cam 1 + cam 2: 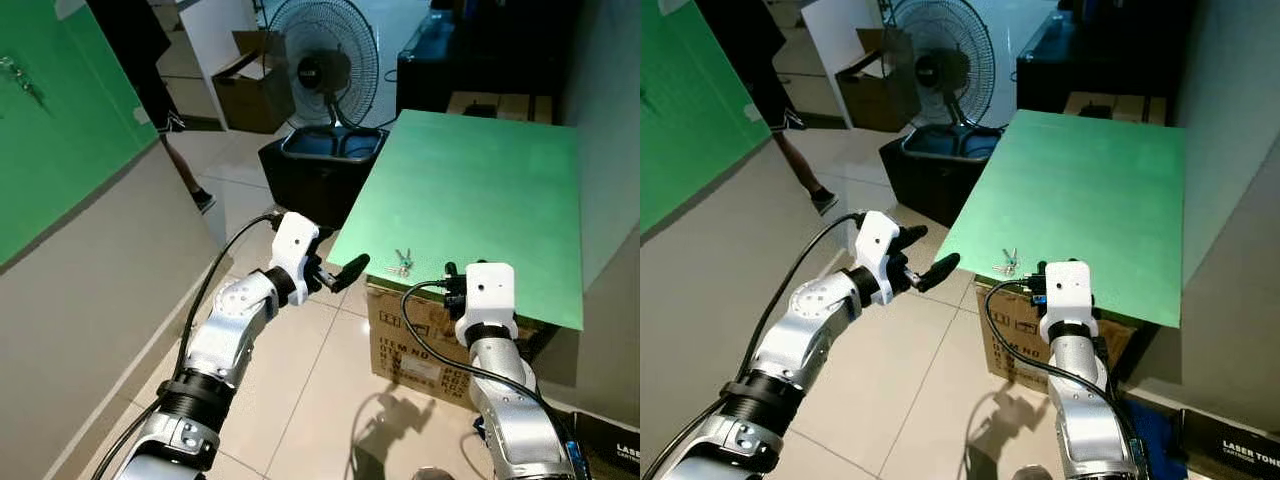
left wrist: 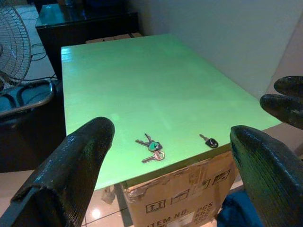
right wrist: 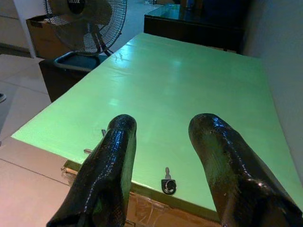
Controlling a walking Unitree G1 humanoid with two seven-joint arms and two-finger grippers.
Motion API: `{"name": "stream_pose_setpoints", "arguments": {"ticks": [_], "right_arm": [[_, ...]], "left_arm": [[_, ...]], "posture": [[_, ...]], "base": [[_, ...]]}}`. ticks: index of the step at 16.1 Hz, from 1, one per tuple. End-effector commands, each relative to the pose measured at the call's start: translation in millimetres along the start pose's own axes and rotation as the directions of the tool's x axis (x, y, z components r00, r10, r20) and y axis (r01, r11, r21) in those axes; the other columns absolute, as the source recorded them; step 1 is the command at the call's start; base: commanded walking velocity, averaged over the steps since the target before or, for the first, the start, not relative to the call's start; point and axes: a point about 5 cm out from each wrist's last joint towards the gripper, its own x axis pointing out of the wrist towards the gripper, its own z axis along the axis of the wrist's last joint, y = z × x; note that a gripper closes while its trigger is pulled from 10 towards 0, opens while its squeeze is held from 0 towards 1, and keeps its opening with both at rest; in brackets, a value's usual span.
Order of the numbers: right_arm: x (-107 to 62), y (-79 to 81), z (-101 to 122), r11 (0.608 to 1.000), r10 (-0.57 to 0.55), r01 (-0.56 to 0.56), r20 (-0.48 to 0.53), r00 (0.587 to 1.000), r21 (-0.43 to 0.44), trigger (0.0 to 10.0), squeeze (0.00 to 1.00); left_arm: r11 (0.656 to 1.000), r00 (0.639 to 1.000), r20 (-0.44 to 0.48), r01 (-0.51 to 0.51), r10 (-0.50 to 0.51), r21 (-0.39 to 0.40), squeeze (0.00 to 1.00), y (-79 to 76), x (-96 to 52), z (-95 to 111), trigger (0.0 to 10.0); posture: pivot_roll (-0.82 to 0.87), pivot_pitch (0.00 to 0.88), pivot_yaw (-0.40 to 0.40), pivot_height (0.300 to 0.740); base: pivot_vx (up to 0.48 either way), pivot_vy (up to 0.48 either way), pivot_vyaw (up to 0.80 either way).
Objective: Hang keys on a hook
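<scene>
Left gripper [image 1: 345,272], two long black fingers spread wide with nothing between them, hangs off the near left edge of the pale green tabletop board [image 1: 480,190]. The bunch of small silver keys with a green tag [image 1: 403,263] lies flat on that board just beyond the fingertips, ahead and slightly toward the right arm. In the left wrist view the bunch [image 2: 150,148] sits between the two fingers' lines, keys fanned roughly across the gripper's pointing direction.

Further right, a single small key with a black head [image 2: 209,141] lies on the same near edge, shaft pointing away from the edge into the board.

Right gripper [image 3: 163,161], fingers parted and empty, is just in front of that black-headed key [image 3: 168,183], which lies between the finger lines. The bunch is off to this gripper's left side.

Judgement: the left arm is nearer the bunch, the right arm nearer the single key. The hook cannot be made out for certain.

Writing: brown cardboard box [image 1: 420,345] under the board reads "ITEM NO."; a dark box [image 1: 1240,450] on the floor reads "LASER TONE…".
</scene>
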Motion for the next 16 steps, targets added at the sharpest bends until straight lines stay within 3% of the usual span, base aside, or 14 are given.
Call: {"name": "stream_pose_setpoints", "arguments": {"ticks": [1, 5, 12, 14, 16], "right_arm": [[-0.9, 4.5, 2, 1.0, 0.013, -0.013, -0.002, 1.0, 0.005, 10.0, 0.0], [0.8, 4.6, 1, 1.0, 0.01, -0.01, -0.014, 1.0, 0.0, 10.0, 0.0], [0.0, 8.0, 1, 1.0, 0.024, -0.024, -0.009, 1.0, -0.006, 10.0, 0.0], [-0.3, 9.0, 0, 1.0, 0.028, -0.028, -0.018, 0.999, -0.008, 10.0, 0.0], [-0.4, 9.4, -1, 0.999, 0.031, -0.031, -0.02, 0.999, -0.008, 10.0, 0.0]], "left_arm": [[1.0, 1.0, -0.009, 0.0, 0.0, 0.023, 0.0, 1.2, 2.3, 1, 10.0], [0.997, 0.999, 0.005, 0.052, -0.053, 0.052, 0.0, -8.3, 8.1, 4, 10.0], [0.994, 0.997, 0.014, 0.08, -0.081, 0.076, 0.0, -9.9, 8.5, 5, 10.0], [0.996, 0.997, 0.019, 0.079, -0.08, 0.048, 0.0, -10.2, 8.2, 4, 10.0], [0.996, 0.997, 0.01, 0.073, -0.073, 0.049, 0.0, -9.9, 8.2, 4, 10.0]], "posture": [[-0.26, 0.0, 0.205, 0.74], [-0.26, 0.0, 0.211, 0.74], [-0.27, 0.0, 0.218, 0.74], [-0.27, 0.0, 0.217, 0.74], [-0.26, 0.0, 0.215, 0.74]], "base": [[0.0, 0.0, 0.0], [0.0, 0.0, 0.0], [0.429, 0.0, 0.0], [0.454, 0.0, 0.0], [0.0, 0.0, 0.0]]}}
